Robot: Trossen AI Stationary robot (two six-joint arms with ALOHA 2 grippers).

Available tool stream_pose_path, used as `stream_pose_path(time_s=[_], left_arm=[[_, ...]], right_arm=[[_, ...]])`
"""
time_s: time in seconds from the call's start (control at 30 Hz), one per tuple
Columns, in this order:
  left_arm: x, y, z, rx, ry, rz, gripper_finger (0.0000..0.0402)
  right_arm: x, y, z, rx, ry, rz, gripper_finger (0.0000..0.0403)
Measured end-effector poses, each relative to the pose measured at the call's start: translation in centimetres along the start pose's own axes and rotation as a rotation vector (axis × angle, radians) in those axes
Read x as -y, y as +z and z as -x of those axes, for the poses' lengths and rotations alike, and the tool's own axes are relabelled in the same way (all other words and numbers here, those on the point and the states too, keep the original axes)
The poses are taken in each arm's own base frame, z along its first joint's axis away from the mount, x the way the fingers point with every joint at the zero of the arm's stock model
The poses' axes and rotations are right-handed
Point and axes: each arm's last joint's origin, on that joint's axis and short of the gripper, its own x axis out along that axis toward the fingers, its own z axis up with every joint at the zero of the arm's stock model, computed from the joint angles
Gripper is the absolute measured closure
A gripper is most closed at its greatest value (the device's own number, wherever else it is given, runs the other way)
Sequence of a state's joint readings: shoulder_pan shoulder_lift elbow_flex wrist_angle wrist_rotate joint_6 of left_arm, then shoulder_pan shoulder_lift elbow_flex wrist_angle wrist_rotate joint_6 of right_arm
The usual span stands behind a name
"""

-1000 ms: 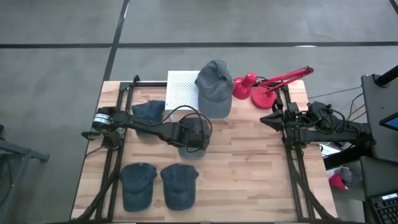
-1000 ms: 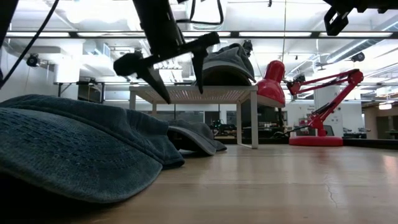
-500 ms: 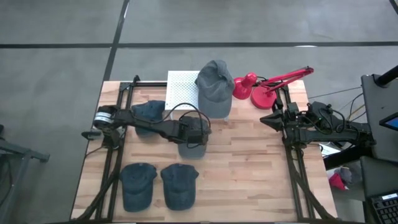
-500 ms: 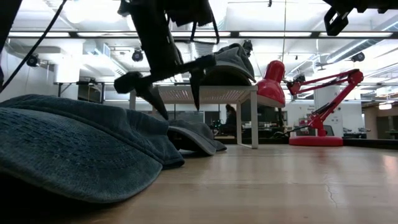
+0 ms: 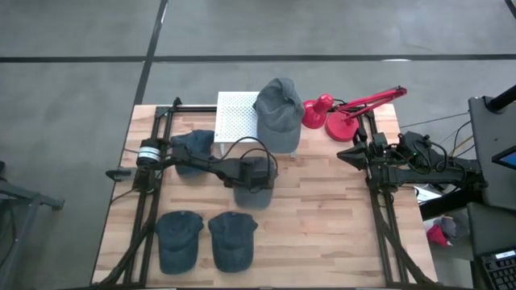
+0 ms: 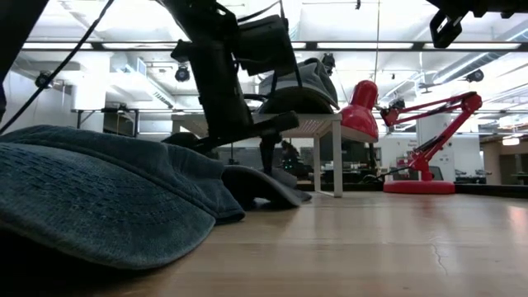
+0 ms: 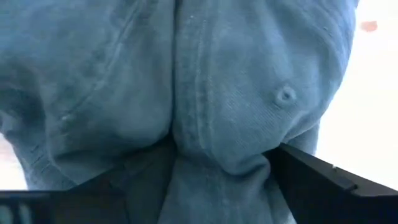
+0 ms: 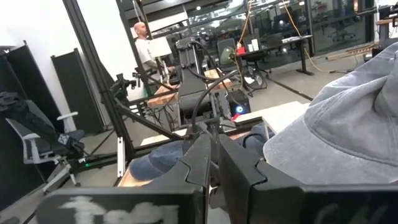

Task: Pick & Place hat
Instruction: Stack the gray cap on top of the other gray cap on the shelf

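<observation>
The left gripper (image 5: pixel 252 187) pressed wide fingers into the blue hat (image 7: pixel 205 93): soft, light denim, best pinched at its crown fold.

A dark blue denim cap (image 5: pixel 251 193) lies mid-table, its crown covered from above; in the low view its brim (image 6: pixel 266 185) arches over the wood. A grey cotton cap (image 5: pixel 279 113) sits on the white rack. Another blue cap (image 5: pixel 192 145) lies at the table's left, and two more blue caps (image 5: pixel 178 235) (image 5: pixel 232 240) lie side by side at the near edge.
</observation>
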State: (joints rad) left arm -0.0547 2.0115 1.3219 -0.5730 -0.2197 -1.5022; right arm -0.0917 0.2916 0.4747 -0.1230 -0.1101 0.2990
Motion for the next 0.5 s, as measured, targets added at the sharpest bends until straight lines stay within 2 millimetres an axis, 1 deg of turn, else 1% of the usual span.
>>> stream_pose_path(time_s=[0.1,0.13,0.4,0.47,0.5], left_arm=[[0.4,-0.4,-0.2,-0.007,-0.017,-0.004,0.0163],[0.6,-0.4,0.0,-0.006,-0.03,-0.004,0.0181],[2.1,0.0,1.3,0.085,-0.08,-0.069,0.0343],[2.2,0.1,1.5,0.091,-0.086,-0.084,0.0374],[2.3,0.0,1.7,0.093,-0.091,-0.086,0.0379]], right_arm=[[0.0,0.0,0.0,0.0,0.0,-0.004,0.0374],[0.0,0.0,0.0,0.0,0.0,-0.005,0.0374],[0.0,0.0,0.0,0.0,-0.004,-0.007,0.0374],[0.0,0.0,0.0,-0.001,-0.005,-0.007,0.0374],[0.0,0.0,0.0,0.0,-0.005,-0.007,0.0374]])
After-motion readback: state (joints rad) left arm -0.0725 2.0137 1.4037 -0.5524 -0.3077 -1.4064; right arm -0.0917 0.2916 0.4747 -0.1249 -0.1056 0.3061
